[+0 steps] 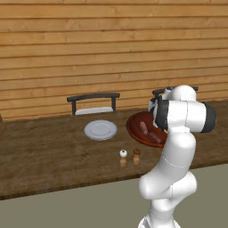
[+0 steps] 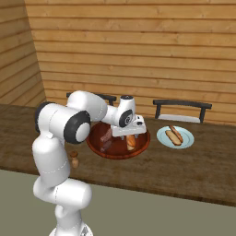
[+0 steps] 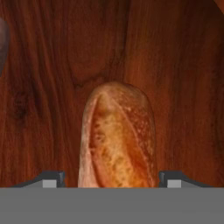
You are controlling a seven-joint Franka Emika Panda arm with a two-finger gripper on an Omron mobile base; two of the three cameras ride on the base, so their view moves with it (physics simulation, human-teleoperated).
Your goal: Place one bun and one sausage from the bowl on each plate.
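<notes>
The wooden bowl sits on the table with my gripper lowered into it. In the hand view a golden split bun lies on the bowl's floor between my fingertips, with a gap on each side; the gripper is open around it. Two sausages lie in the bowl. The left plate is bare. The right plate carries a bun.
Salt and pepper shakers stand in front of the bowl near the table's front edge. Two dark chairs stand behind the table against the wooden wall.
</notes>
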